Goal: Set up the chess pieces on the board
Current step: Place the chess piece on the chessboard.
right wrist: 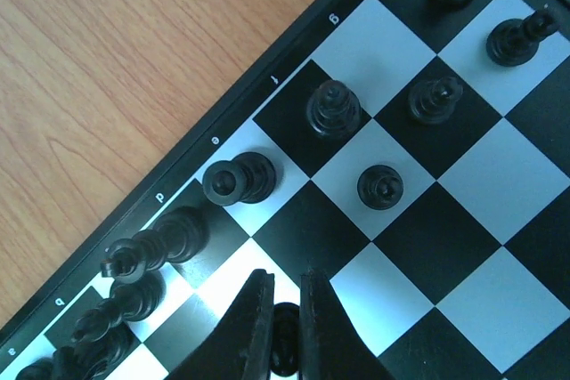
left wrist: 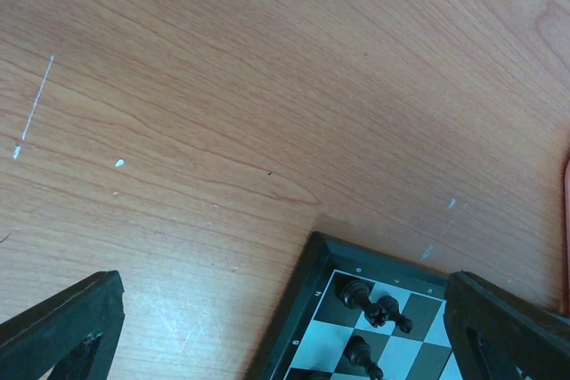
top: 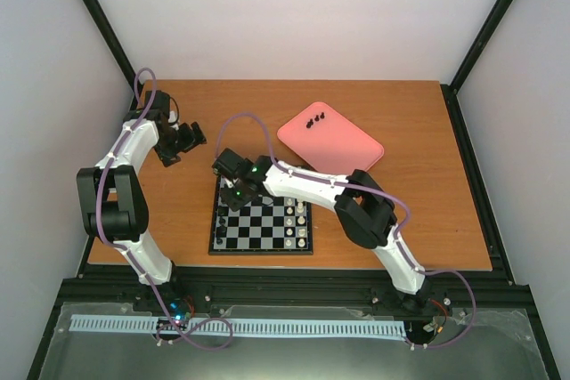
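The board (top: 254,236) lies near the table's front edge. My right gripper (top: 234,195) hangs low over its far left part. In the right wrist view this gripper (right wrist: 285,280) is shut on a tiny black chess piece (right wrist: 285,349), held just above a light square of the board (right wrist: 223,122). Several black pieces stand along the lettered edge, among them a rook (right wrist: 240,178) and a pawn (right wrist: 380,186). My left gripper (top: 183,141) stands open over bare wood left of the board; in its own view this gripper (left wrist: 283,284) is wide open, and the board corner (left wrist: 307,309) shows black pieces (left wrist: 356,293).
A pink tray (top: 343,144) sits behind and right of the board with a few black pieces (top: 314,119) on it. White pieces (top: 298,220) line the board's right side. Dark frame rails and white walls bound the wooden table (top: 419,211).
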`<move>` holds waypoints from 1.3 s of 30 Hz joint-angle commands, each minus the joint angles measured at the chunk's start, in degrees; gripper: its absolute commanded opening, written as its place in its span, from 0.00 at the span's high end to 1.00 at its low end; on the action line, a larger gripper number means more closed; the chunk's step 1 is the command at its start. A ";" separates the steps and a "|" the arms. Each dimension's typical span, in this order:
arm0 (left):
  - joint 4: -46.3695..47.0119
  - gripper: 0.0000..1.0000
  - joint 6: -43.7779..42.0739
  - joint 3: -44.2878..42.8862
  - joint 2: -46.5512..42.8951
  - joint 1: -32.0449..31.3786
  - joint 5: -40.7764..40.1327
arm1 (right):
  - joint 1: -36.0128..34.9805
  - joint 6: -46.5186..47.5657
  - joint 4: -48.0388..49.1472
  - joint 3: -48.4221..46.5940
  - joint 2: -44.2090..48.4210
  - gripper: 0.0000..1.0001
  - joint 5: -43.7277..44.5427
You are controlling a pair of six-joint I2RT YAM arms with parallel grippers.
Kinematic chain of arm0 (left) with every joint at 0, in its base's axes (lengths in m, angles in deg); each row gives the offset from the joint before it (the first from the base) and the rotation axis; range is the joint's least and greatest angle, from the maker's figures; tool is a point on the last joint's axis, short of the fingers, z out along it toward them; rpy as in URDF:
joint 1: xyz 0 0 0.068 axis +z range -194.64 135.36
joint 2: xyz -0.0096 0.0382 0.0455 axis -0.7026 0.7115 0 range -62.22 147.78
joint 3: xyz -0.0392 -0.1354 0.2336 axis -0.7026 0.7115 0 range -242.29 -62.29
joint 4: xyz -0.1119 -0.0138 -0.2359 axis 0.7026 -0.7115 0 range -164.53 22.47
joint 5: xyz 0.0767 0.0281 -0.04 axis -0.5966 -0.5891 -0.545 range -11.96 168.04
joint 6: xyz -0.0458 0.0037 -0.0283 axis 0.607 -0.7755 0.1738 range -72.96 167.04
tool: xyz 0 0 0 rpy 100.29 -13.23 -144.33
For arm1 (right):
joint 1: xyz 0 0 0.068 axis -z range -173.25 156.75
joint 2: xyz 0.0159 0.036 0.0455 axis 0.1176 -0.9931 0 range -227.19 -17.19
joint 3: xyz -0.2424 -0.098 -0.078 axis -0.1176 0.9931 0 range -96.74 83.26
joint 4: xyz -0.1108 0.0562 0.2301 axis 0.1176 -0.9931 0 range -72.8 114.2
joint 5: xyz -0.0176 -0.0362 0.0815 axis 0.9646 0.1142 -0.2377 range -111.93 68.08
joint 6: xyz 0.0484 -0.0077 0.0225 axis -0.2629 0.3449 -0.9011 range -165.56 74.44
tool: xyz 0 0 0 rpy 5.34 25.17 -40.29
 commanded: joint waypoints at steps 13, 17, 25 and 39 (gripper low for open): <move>-0.49 0.00 -1.36 -1.68 -1.65 0.50 -0.64 | -0.53 0.90 0.22 -4.73 -4.99 0.96 0.12; -0.37 0.00 -1.41 -1.43 -1.68 0.50 -0.46 | -0.54 0.85 0.11 -5.16 -5.87 0.96 0.84; -0.22 0.00 -1.51 -1.26 -1.63 0.50 -0.26 | -0.53 0.67 0.24 -5.38 -6.10 0.96 2.15; 0.09 0.00 -1.59 -0.55 -1.70 0.50 -0.35 | -0.35 0.80 1.51 -5.38 -6.96 0.95 3.00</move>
